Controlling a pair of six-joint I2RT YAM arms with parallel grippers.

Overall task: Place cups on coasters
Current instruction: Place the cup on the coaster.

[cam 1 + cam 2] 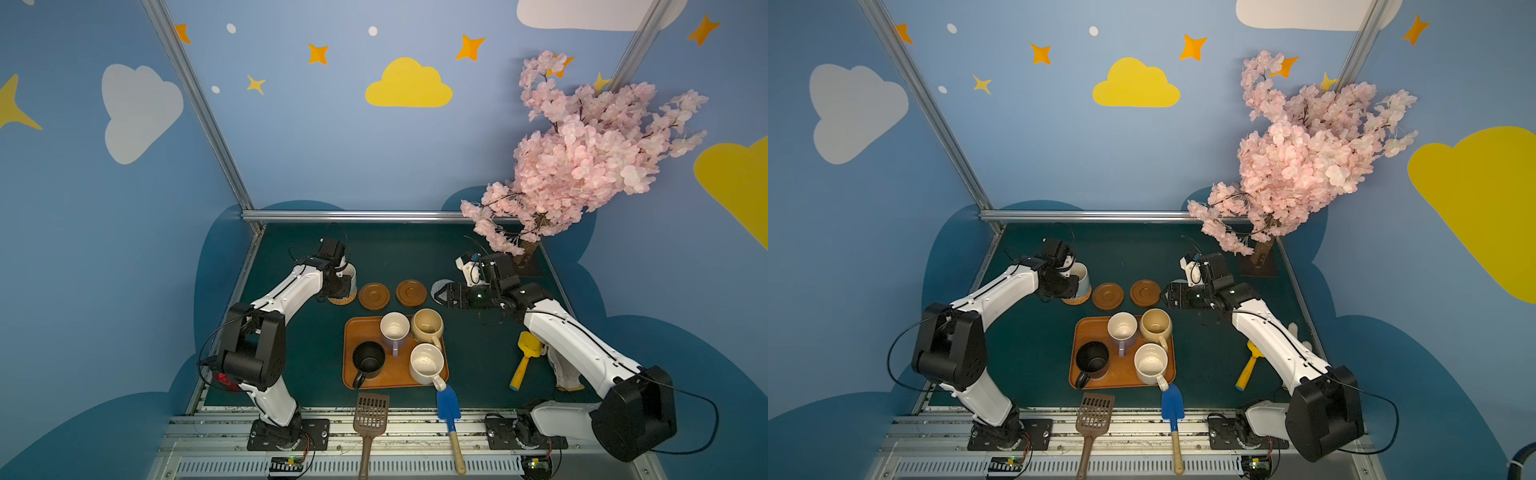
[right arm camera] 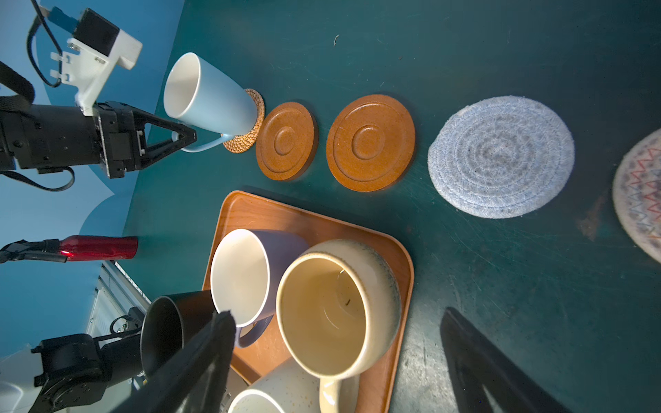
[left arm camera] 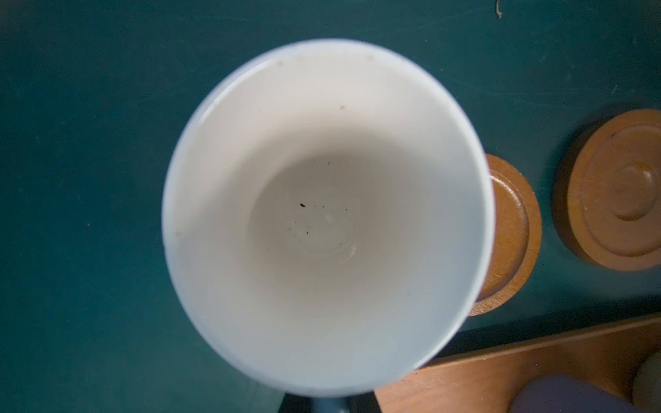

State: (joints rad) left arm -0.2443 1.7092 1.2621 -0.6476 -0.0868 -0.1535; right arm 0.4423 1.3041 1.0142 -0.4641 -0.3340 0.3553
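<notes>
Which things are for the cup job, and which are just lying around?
For the job: blue cup, purple cup, tan cup, black cup, cream cup; woven coaster, two wooden coasters, grey rope coaster, patterned coaster.
Just lying around: brown scoop, blue shovel, yellow shovel, pink tree.

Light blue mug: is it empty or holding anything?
Empty. The left wrist view looks straight into the light blue mug: bare pale bottom, only a few dark specks, no liquid.

A robot lab booth: cloud-painted walls (image 1: 291,145), aluminium frame (image 1: 353,216)
</notes>
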